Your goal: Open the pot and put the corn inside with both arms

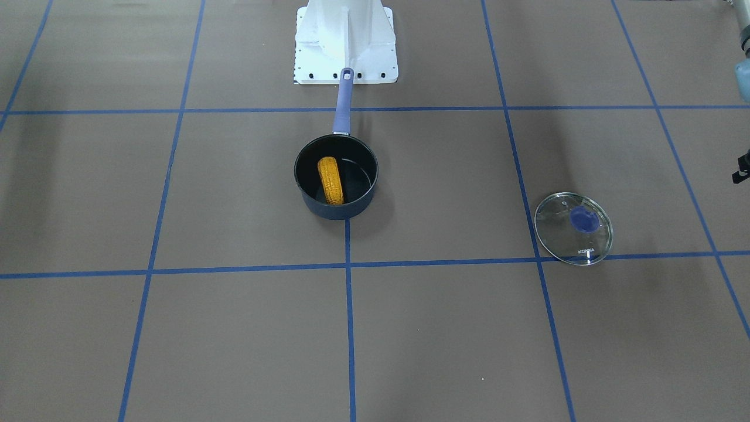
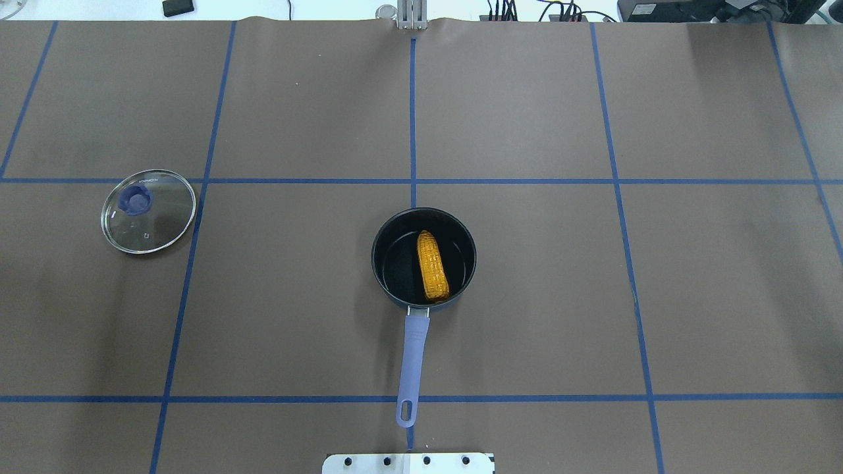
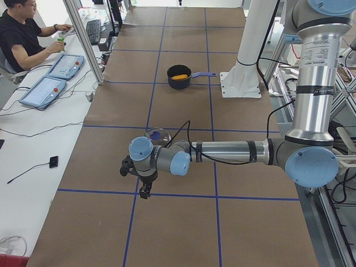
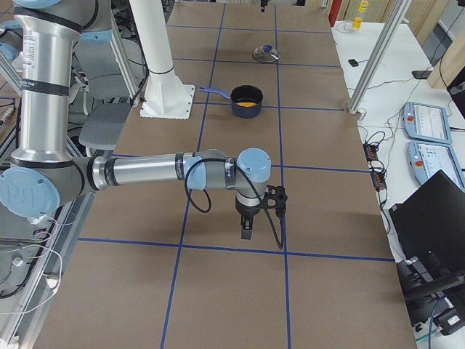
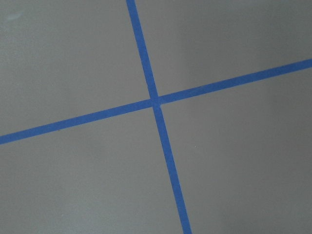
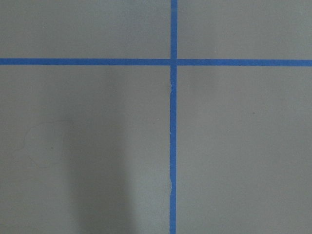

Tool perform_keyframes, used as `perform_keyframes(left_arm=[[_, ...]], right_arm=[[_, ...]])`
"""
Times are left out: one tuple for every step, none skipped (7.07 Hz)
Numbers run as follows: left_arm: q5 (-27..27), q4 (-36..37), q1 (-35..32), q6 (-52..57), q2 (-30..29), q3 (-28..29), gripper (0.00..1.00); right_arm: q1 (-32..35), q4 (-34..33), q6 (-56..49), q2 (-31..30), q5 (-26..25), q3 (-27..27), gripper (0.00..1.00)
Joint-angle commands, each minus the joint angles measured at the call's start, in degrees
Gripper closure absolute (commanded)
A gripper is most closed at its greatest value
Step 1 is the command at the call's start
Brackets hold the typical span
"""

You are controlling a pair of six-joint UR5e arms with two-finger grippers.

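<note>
Left claw (image 3: 143, 192): hangs pointing down over the brown paper-covered bench (image 2: 296, 316) at the robot's left end. It is released, not clenched. Right claw (image 4: 247, 229): same posture at the opposite end, same verdict, released. Each wrist camera shows only bare bench and a crossing of blue tape lines (image 5: 156, 102). The round glass lid with the purple knob (image 2: 158, 217) lies flat on the bench, well apart from the small dark navy saucepan (image 2: 390, 257), which sits mid-bench with its lavender straight handle (image 2: 413, 349) toward the white base block (image 1: 345, 41). The orange-yellow corn cob (image 2: 433, 266) rests inside the pan. Judgement: both task steps look done. The next move calls only for keeping both arms clear of the pan.
</note>
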Motion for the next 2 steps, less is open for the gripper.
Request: perform_keyframes(left_arm=[[0.0,0.0,-0.6,0.0,0.0,-0.2,0.00],[0.0,0.0,-0.6,0.0,0.0,-0.2,0.00]], right_arm=[[0.0,0.0,0.0,0.0,0.0,0.1,0.00],[0.0,0.1,0.0,0.1,0.0,0.1,0.00]])
